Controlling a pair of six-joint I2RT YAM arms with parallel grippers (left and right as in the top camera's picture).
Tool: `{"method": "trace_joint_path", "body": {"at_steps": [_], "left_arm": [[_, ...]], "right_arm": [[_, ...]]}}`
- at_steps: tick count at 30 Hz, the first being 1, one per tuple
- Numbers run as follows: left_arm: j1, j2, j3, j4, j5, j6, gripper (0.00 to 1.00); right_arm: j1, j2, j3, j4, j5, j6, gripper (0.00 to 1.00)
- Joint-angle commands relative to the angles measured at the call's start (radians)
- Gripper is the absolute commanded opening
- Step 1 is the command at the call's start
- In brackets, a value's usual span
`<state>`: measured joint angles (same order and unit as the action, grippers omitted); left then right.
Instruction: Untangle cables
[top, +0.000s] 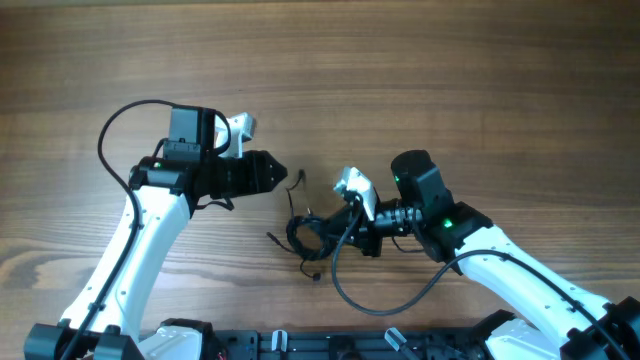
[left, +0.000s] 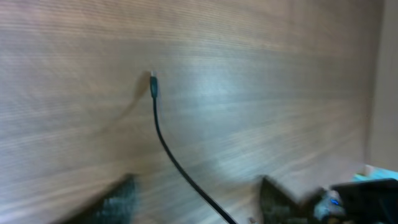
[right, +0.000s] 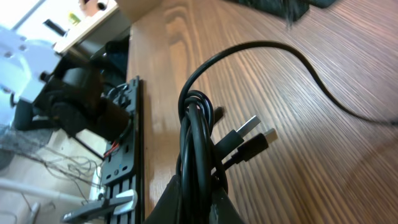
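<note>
The cables (top: 308, 236) are a small bunch of thin black cords held above the wooden table between my two arms. My right gripper (top: 345, 235) is shut on the bunch. In the right wrist view the looped cords (right: 198, 134) rise from between its fingers (right: 199, 196), with a silver-tipped plug (right: 249, 124) and a black plug (right: 264, 140) sticking out. One loose strand runs up to a small plug end (top: 300, 179) just right of my left gripper (top: 283, 173). In the blurred left wrist view that strand (left: 168, 149) passes between the spread, open fingers (left: 196, 202).
The table (top: 420, 70) is wood-grained. A thicker black wire (top: 375, 300) loops from the right arm near the front edge. A black rail (top: 300, 345) runs along the front edge, also in the right wrist view (right: 121, 168). The right arm shows in the left wrist view (left: 360, 196).
</note>
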<state>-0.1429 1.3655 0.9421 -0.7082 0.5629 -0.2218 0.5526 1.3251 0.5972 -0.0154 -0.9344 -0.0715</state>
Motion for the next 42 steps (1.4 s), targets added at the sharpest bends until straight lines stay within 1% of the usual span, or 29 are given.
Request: {"method": "trace_joint_path", "body": {"at_steps": [1,2,3,4,6,8,12,13,14,16,17,18,19,21,23,24,25,26,28,29,31,33,34,36,39,41,42], "left_arm": [[-0.001,0.006,0.014,-0.061,0.150,0.014,0.80],[-0.001,0.010,0.014,-0.085,0.204,0.043,0.84],[-0.001,0.009,0.014,-0.107,0.275,0.087,0.86],[-0.001,0.009,0.014,-0.117,0.311,0.092,0.85],[-0.001,0.009,0.014,-0.128,0.339,0.092,0.81],[-0.003,0.010,0.014,-0.140,0.346,0.091,0.74],[-0.062,0.010,0.014,-0.154,0.346,0.092,0.71],[-0.086,0.010,0.014,-0.153,0.333,0.092,0.69],[-0.102,0.010,0.014,-0.153,0.301,0.092,0.61],[-0.122,0.010,0.014,-0.153,0.198,0.091,0.35],[-0.121,0.010,0.014,-0.148,0.113,0.090,0.16],[-0.112,0.010,0.014,-0.132,-0.011,0.076,0.06],[-0.100,0.009,0.014,-0.113,-0.074,0.076,0.04],[-0.077,0.008,0.014,-0.078,-0.082,0.026,0.04],[-0.074,0.001,0.014,-0.065,-0.082,0.023,0.04],[-0.074,-0.008,0.014,-0.066,-0.082,0.023,0.04],[-0.074,-0.024,0.014,-0.066,-0.079,0.023,0.04],[-0.074,-0.046,0.014,-0.065,-0.056,0.023,0.04],[-0.077,-0.078,0.014,-0.063,-0.002,0.018,0.04],[-0.088,-0.093,0.014,-0.058,-0.004,-0.023,0.04],[-0.116,-0.096,0.014,-0.045,-0.018,-0.070,0.04],[-0.152,-0.096,0.014,-0.032,-0.130,-0.166,0.04],[-0.181,-0.096,0.014,-0.032,-0.243,-0.264,0.04],[-0.241,-0.096,0.014,-0.032,-0.406,-0.385,0.04],[-0.352,-0.093,0.014,-0.033,-0.674,-0.538,0.04],[-0.434,-0.087,0.011,-0.043,-0.861,-0.668,0.04],[-0.491,-0.077,0.011,-0.042,-0.932,-0.745,0.04]], "right_arm": [[-0.004,0.003,-0.001,0.002,-0.155,-0.185,0.04],[-0.004,0.003,-0.001,0.002,-0.155,-0.211,0.04],[-0.004,0.003,-0.001,0.003,-0.155,-0.217,0.04],[-0.004,0.003,-0.001,0.002,-0.155,-0.217,0.04],[-0.004,0.003,-0.001,0.002,-0.156,-0.217,0.04],[-0.004,0.003,-0.001,0.002,-0.156,-0.217,0.04],[-0.004,0.003,-0.001,0.002,-0.159,-0.220,0.04],[-0.004,0.003,-0.001,0.002,-0.160,-0.219,0.04],[-0.004,0.003,-0.001,0.001,-0.161,-0.219,0.04],[-0.004,0.003,-0.001,-0.009,-0.160,-0.216,0.04],[-0.004,0.003,-0.001,-0.020,-0.159,-0.215,0.04],[-0.004,0.003,-0.001,-0.039,-0.159,-0.214,0.04],[-0.004,0.003,-0.001,-0.060,-0.158,-0.213,0.04],[-0.004,0.003,-0.001,-0.075,-0.124,-0.198,0.04],[-0.004,0.003,-0.001,-0.066,0.016,-0.114,0.04],[-0.004,0.003,-0.001,-0.056,0.078,-0.047,0.04],[-0.004,0.004,-0.001,-0.036,0.127,0.050,0.04],[-0.004,0.005,-0.001,0.002,0.127,0.169,0.04],[-0.004,0.005,-0.001,0.061,0.127,0.317,0.04],[-0.003,0.005,-0.001,0.109,0.127,0.439,0.04],[-0.003,0.005,-0.001,0.168,0.128,0.551,0.04],[-0.003,0.005,-0.001,0.186,0.159,0.634,0.04],[-0.003,0.005,-0.001,0.183,0.182,0.675,0.04],[-0.003,0.005,-0.001,0.185,0.208,0.734,0.04],[-0.003,0.005,-0.001,0.184,0.210,0.755,0.04],[-0.003,0.005,-0.001,0.184,0.210,0.756,0.04],[-0.003,0.005,-0.001,0.184,0.211,0.756,0.04]]}}
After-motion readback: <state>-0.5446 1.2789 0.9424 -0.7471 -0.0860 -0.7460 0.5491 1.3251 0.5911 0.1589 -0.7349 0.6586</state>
